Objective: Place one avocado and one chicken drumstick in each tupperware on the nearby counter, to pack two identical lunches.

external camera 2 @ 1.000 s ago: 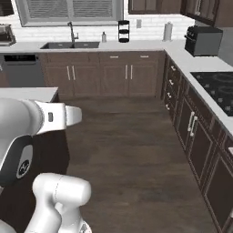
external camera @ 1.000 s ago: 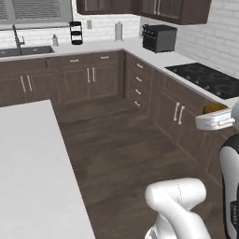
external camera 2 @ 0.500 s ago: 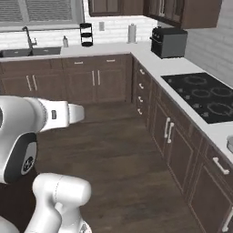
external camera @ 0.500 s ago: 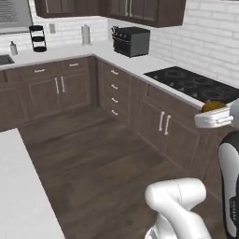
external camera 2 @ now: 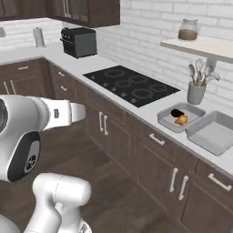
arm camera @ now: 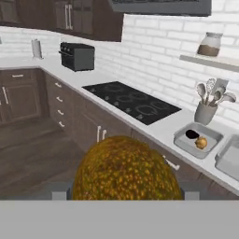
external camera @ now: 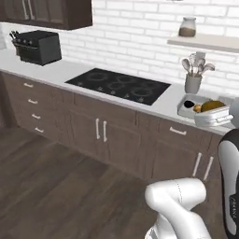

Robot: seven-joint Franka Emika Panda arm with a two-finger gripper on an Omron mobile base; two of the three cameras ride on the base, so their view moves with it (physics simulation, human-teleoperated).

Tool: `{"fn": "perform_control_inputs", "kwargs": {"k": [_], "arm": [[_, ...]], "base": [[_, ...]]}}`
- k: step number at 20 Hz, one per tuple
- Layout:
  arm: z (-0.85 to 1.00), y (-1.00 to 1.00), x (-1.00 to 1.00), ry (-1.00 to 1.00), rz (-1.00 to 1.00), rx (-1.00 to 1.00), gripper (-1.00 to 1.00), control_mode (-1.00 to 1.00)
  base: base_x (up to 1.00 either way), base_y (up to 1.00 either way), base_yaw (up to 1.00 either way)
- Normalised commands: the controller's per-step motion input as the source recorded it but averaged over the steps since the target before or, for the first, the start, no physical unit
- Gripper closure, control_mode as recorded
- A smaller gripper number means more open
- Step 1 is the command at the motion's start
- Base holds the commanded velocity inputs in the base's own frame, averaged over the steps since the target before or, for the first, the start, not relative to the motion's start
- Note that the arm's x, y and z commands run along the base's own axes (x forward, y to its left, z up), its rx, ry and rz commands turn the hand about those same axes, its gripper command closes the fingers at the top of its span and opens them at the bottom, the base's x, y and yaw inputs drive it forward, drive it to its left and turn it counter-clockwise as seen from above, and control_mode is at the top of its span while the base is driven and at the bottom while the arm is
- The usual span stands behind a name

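gripper (arm camera: 122, 198) clamped on olive-brown avocado (arm camera: 126, 170) | risk: duplicating the avocado in far-left tupperware (external camera 2: 181, 118) | right tupperware (external camera 2: 213, 133) looks bare

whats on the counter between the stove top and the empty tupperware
The other tupperware, holding a near-black avocado and a golden drumstick, seen in the right base view.

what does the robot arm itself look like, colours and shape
The arm is built of glossy white rounded segments, fat tubes with bulbous elbows. A dark grey round joint cap with a small pale marking sits on its side, and a small dark mark on the white link reaching right. In the left base view, a dark panel edges one link.
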Motion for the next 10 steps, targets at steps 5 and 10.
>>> {"fn": "perform_control_inputs", "kwargs": {"k": [5, 10], "arm": [[0.00, 0.00, 0.00, 0.00, 0.00, 0.00, 1.00, 1.00], [0.00, 0.00, 0.00, 0.00, 0.00, 0.00, 1.00, 1.00]], "base": [[0.51, 0.00, -0.73], [0.81, 0.00, -0.65]]}}
